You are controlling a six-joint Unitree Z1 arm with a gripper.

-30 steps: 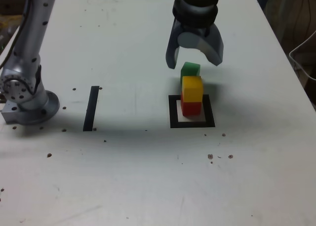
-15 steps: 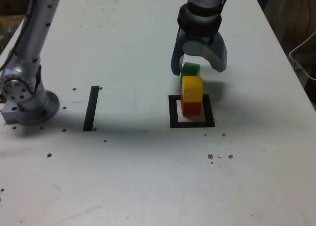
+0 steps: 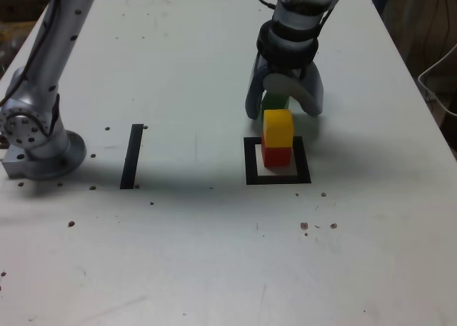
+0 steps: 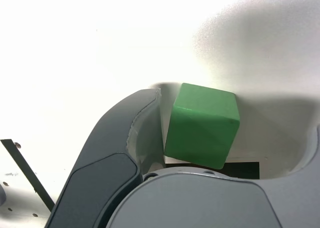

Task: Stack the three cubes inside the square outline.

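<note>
The yellow cube (image 3: 278, 128) sits on the red cube (image 3: 275, 155) inside the black square outline (image 3: 250, 162). Just behind this stack, the green cube (image 3: 273, 100) rests on the table, mostly hidden by the gripper. My gripper (image 3: 282, 110) is open and lowered around the green cube, one finger on each side. In the wrist view the green cube (image 4: 202, 124) lies between the jaws of the gripper (image 4: 220, 148), close to one dark finger (image 4: 120, 153). A bit of the outline's black tape (image 4: 242, 164) shows below the cube.
A straight black tape strip (image 3: 131, 156) lies at the exterior view's left, near the arm's base (image 3: 36, 144). Small dark specks dot the white table (image 3: 214, 255). A cable hangs past the table's right edge (image 3: 437, 69).
The gripper has come down and slightly toward the stack, from above the green cube to straddling it. The cubes have not moved.
</note>
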